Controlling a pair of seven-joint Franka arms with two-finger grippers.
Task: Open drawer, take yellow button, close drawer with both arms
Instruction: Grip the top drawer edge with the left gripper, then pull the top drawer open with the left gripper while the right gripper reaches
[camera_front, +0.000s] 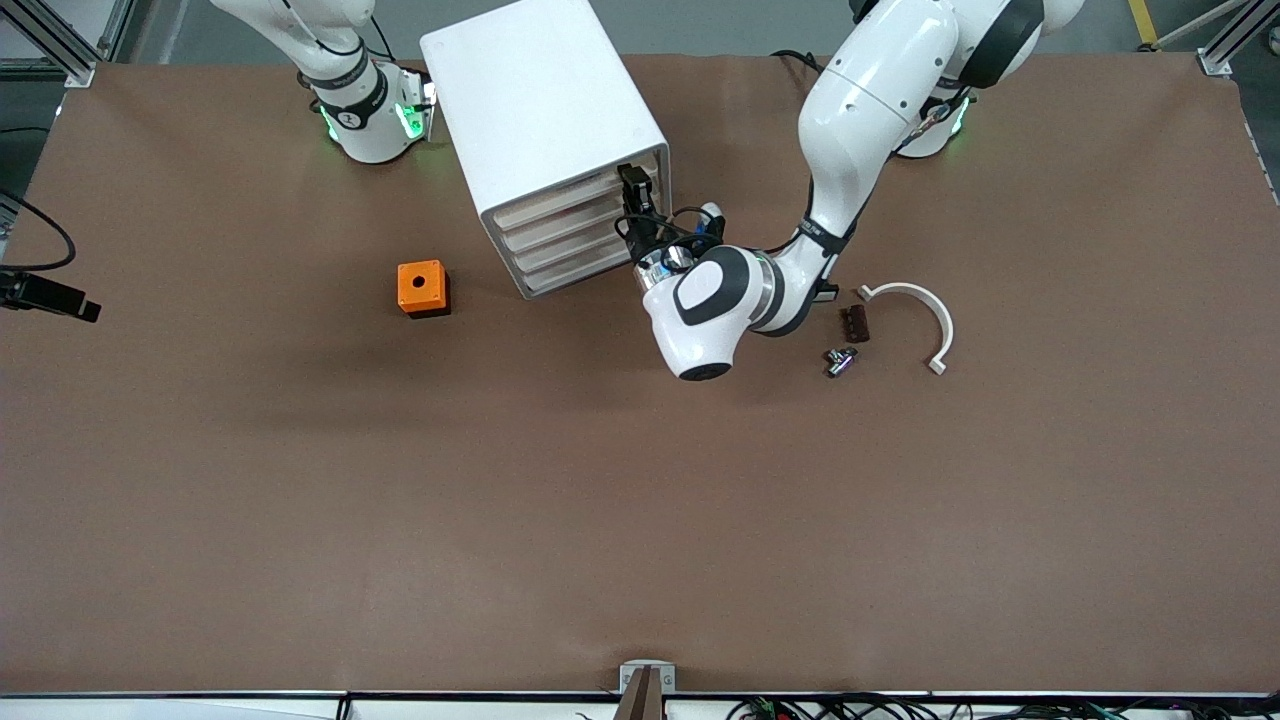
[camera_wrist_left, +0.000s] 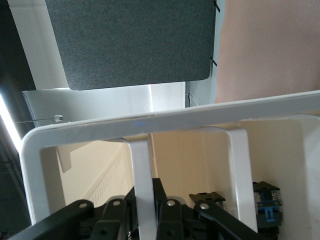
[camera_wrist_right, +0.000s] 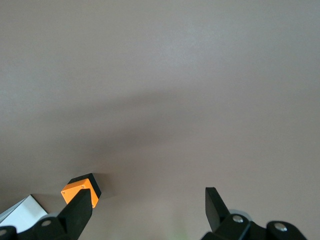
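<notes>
The white cabinet (camera_front: 545, 110) stands near the robots' bases, and its uppermost drawer (camera_front: 570, 197) looks closed. My left gripper (camera_front: 634, 186) is at the front of that drawer, at the corner toward the left arm's end. In the left wrist view the left gripper (camera_wrist_left: 144, 198) is shut on a thin white upright bar of the drawer's handle (camera_wrist_left: 141, 162). My right gripper (camera_wrist_right: 148, 197) hangs open over bare table with nothing between its fingers; it shows at the left edge of the front view. The button is hidden.
An orange cube with a hole (camera_front: 422, 287) lies beside the cabinet toward the right arm's end. A white curved piece (camera_front: 929, 298), a small brown part (camera_front: 855, 323) and a small metal part (camera_front: 840, 360) lie toward the left arm's end. A black-and-blue part (camera_wrist_left: 265, 207) shows past the handle.
</notes>
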